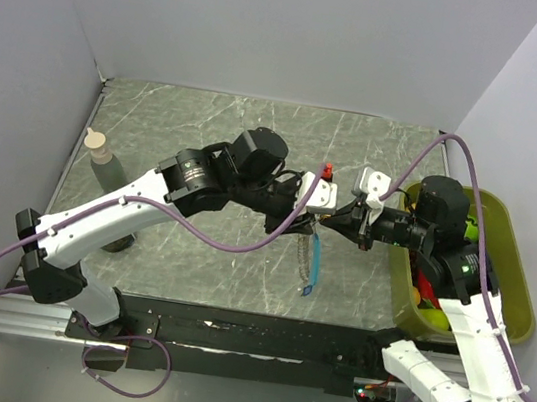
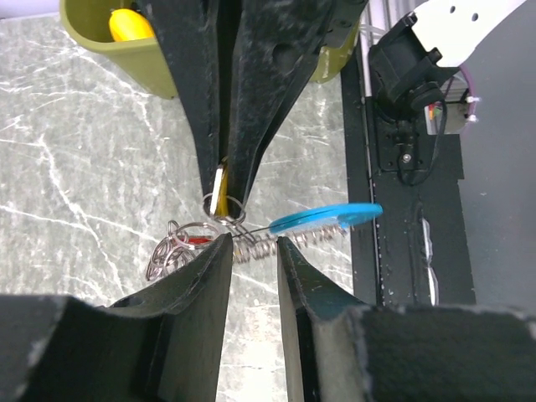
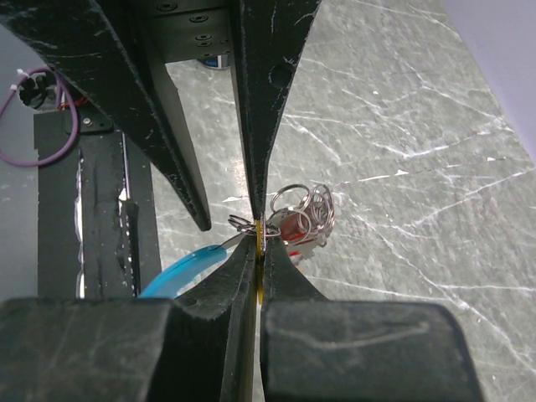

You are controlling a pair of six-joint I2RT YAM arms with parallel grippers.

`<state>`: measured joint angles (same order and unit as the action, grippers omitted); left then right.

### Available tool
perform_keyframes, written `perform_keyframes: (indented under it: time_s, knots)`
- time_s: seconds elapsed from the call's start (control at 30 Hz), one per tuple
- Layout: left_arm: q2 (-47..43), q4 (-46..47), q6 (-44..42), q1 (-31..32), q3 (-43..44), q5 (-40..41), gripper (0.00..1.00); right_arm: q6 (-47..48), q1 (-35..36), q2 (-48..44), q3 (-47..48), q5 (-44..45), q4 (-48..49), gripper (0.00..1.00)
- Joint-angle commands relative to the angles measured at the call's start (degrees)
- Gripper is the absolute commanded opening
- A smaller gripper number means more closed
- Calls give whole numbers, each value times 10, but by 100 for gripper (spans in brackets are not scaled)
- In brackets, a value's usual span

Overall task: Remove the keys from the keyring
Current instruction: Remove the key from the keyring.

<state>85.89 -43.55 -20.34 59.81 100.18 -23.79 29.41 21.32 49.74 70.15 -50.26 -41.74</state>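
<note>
The keyring (image 1: pixel 303 255), a silvery chain with small rings, hangs between my two grippers over the middle of the table. A light-blue strip (image 1: pixel 317 261) and a small blue key (image 1: pixel 307 290) dangle from it. My right gripper (image 3: pixel 261 239) is shut on a thin orange-yellow key (image 3: pixel 262 224) beside the ring cluster (image 3: pixel 308 205) and a red key (image 3: pixel 293 226). My left gripper (image 2: pixel 255 244) is open, its tips either side of the chain (image 2: pixel 255 248). In that view the rings (image 2: pixel 174 247), the strip (image 2: pixel 327 219) and the right gripper (image 2: pixel 222 188) show ahead.
An olive-green bin (image 1: pixel 514 260) holding yellow and red things stands at the right edge, close to the right arm. A bottle with a beige cap (image 1: pixel 103 158) stands at the left. A black rail (image 1: pixel 248 335) runs along the near edge. Walls close three sides.
</note>
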Motion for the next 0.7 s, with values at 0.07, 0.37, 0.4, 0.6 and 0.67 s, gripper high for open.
perform_keyframes:
  time_s: [0.07,0.37,0.4,0.6,0.67]
  knots:
    - [12,15,12,0,25,-22,34,-8,-4,-5,-3,-13,42,0]
    - [20,17,17,0,32,-16,29,-4,-3,-9,-12,-14,44,0]
    - [21,19,18,0,33,-14,26,-4,-3,-9,-12,-12,46,0]
    - [24,22,20,0,32,-4,3,0,-3,-9,-17,-9,43,0]
    - [24,23,20,1,29,-3,1,1,-3,-10,-17,-8,42,0]
